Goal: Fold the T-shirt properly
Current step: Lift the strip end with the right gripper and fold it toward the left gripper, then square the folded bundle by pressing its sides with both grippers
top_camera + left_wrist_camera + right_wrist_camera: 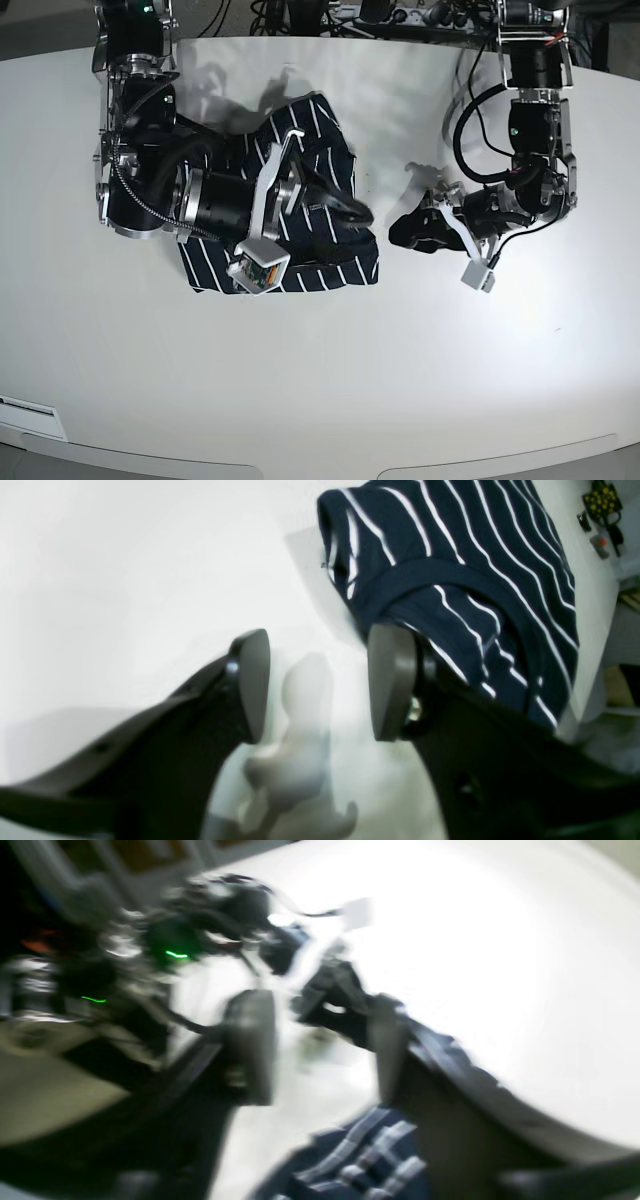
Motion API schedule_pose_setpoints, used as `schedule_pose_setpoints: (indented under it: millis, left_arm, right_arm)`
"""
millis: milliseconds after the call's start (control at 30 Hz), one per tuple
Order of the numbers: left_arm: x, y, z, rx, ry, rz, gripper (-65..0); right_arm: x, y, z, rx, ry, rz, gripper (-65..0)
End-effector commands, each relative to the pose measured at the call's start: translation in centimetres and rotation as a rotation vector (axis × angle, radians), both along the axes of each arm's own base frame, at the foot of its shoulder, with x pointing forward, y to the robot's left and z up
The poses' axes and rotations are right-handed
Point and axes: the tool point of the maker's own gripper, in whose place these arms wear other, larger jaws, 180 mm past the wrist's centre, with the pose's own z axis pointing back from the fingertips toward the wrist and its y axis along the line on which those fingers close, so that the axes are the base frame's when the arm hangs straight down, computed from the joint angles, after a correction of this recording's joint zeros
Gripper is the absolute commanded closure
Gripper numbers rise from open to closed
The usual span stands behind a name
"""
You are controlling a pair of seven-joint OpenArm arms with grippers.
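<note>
The T-shirt (315, 225), dark navy with thin white stripes, lies folded into a compact, roughly rectangular bundle on the white surface (320, 380), and in the base view much of it is covered by the right arm (190, 195) stretched across it. The right gripper (352, 212) reaches out over the bundle's edge; in the right wrist view, which is heavily blurred, its jaws stand apart with bare surface showing between them, and a rumpled striped fold of the shirt sits below and just beside the right-hand jaw, not between the two. That jaw is well above the cloth, not touching it. The left gripper (315, 690) sits off the shirt, a little way from the bundle's nearest edge; in the left wrist view its jaws are plainly apart, nothing between them but white surface and their own soft shadow. Beyond the right-hand jaw in that view the shirt shows its collar band and a folded-over edge, the stripes running diagonally away from the jaw tip, and the cloth lies just past that jaw while the other jaw has only bare surface beside it. At the far edge of the surface, well beyond the shirt, a small black device with yellow buttons (602, 502) is visible, and cables and equipment (400, 15) line the back
</note>
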Motion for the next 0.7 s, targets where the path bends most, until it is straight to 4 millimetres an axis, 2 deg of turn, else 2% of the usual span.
schedule_pose_setpoints:
  millis: [0,33,67,133,233,300,467,533,667]
  left_arm:
    - [1.0,0.4,1.9,-0.014,-0.058,-0.002,-16.5]
    - [1.0,0.7,2.0,-0.012,-0.06,-0.002,-5.5]
    - [1.0,1.0,2.2,-0.021,-0.055,0.007,0.0]
    - [0.8,0.8,3.0,-0.077,-0.046,-0.001,0.0]
    - [-1.0,-1.1,4.8,-0.187,-0.054,-0.137,0.0]
    - [-2.2,-2.3,5.9,-0.275,-0.043,-0.208,0.0]
    - [-3.2,-4.9,6.3,-0.338,-0.049,-0.277,0.0]
    - [-3.9,-6.8,6.1,-0.362,-0.032,-0.319,0.0]
    - [-6.0,-11.2,5.0,-0.366,0.0,-0.445,0.0]
  right_arm:
    - [1.0,-0.4,1.4,0.007,-0.064,-0.025,-15.3]
    - [1.9,-1.0,1.3,-0.024,-0.086,-0.064,-5.1]
    - [2.8,-1.7,1.2,-0.052,-0.104,-0.112,0.0]
    - [4.8,-3.6,1.5,-0.071,-0.154,-0.229,0.0]
    - [7.3,-6.5,2.3,-0.081,-0.214,-0.395,0.0]
    - [8.2,-7.7,1.9,-0.115,-0.227,-0.451,0.0]
    - [11.5,-10.0,-2.1,-0.181,-0.118,-0.491,0.0]
    - [13.2,-10.9,-4.0,-0.21,-0.064,-0.489,0.0]
    - [16.3,-12.5,-6.0,-0.234,0.013,-0.49,0.0]
